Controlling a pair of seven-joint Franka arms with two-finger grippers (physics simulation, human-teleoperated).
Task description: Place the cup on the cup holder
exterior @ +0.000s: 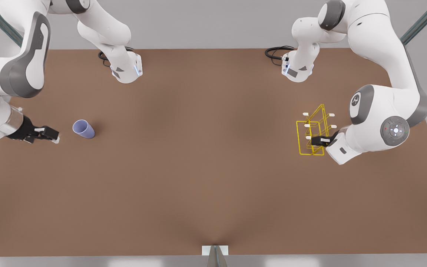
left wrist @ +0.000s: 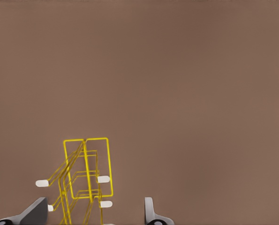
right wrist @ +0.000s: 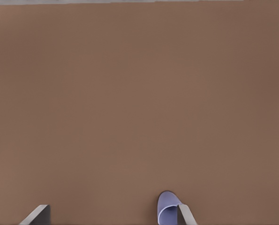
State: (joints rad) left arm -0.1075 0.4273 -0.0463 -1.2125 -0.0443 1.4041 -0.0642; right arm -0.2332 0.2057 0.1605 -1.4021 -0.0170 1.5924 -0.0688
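Across brown tabletop (exterior: 206, 167): right gripper (exterior: 52, 135) nearing cup (exterior: 83, 129), left gripper (exterior: 315, 141) reaching cup holder (exterior: 313, 133), fingers apart on both

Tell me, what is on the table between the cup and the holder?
Nothing: in the front view only bare table lies between the cup and the holder.
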